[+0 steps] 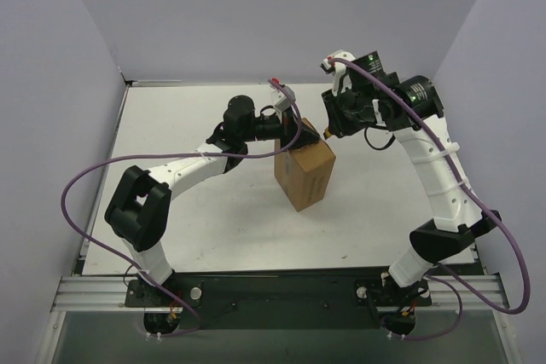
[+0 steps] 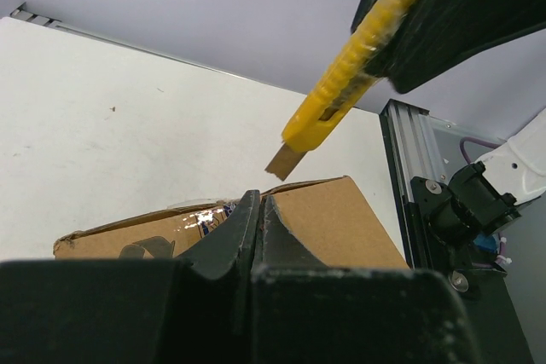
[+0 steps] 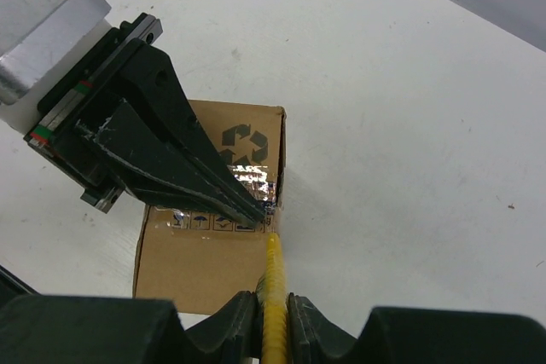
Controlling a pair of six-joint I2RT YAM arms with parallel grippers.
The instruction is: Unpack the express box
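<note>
The express box (image 1: 304, 173), a brown carton with a recycling mark and shiny clear tape, stands mid-table. My left gripper (image 1: 298, 137) is shut with nothing between its fingers. Its tips (image 3: 256, 204) sit at the taped seam on the box top (image 3: 205, 270), near one edge. My right gripper (image 3: 273, 300) is shut on a yellow utility knife (image 3: 273, 274). In the left wrist view the knife (image 2: 358, 57) slants down from the right gripper (image 2: 452, 14), its blade tip (image 2: 286, 162) hovering just above the far edge of the box (image 2: 333, 219), close beyond my left gripper (image 2: 258, 202).
White table (image 1: 188, 210) is enclosed by grey walls. An aluminium rail (image 2: 409, 168) and the right arm's base (image 2: 461, 210) stand beyond the box in the left wrist view. Purple cables (image 1: 85, 185) loop beside both arms.
</note>
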